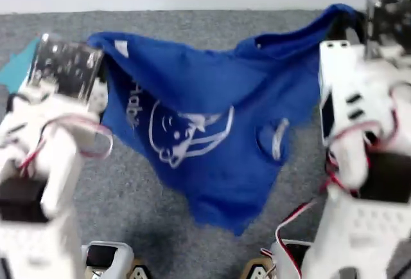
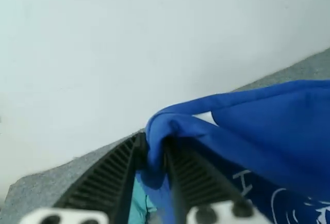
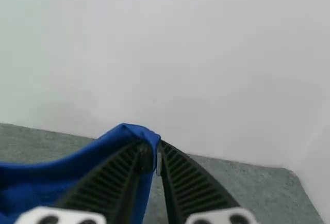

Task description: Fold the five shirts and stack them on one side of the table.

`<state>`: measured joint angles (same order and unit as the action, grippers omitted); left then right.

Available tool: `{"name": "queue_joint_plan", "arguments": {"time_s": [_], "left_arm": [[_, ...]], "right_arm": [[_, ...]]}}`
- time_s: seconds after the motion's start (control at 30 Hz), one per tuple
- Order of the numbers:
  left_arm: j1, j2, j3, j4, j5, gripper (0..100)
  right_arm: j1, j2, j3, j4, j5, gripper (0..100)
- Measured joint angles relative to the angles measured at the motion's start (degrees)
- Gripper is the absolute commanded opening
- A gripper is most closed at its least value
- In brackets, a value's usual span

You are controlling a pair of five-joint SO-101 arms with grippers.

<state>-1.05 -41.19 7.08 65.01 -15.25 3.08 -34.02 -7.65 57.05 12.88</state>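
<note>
Blue shirt hung between two claws above the grey bench.
The left claw is clamped on one upper corner and the right claw on the other. The shirt is spread wide and sags to a point, with a white line drawing on it.

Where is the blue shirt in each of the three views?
High view: the blue fabric shirt with a white drawing hangs spread across the middle.
Left wrist view: its fold pinched in the left tool.
Right wrist view: its corner pinched in the right tool.
Shared landmark: the grey table surface.
</note>
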Motion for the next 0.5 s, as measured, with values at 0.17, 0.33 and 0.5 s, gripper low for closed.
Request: {"name": "queue_joint_plan", "arguments": {"time_s": [0.17,0.33,0.5], "left_arm": [[-0.97,16.18,1.58,-14.24,0.00,1],[-0.97,29.27,-2.37,-15.74,0.00,1],[-0.97,36.40,-4.48,-15.91,-2.99,1]], "right_arm": [[-0.09,10.11,1.23,-8.62,0.00,0.9],[-0.09,22.59,-5.10,-9.58,0.00,0.9],[-0.09,32.70,-9.49,-10.02,0.00,0.9]]}}
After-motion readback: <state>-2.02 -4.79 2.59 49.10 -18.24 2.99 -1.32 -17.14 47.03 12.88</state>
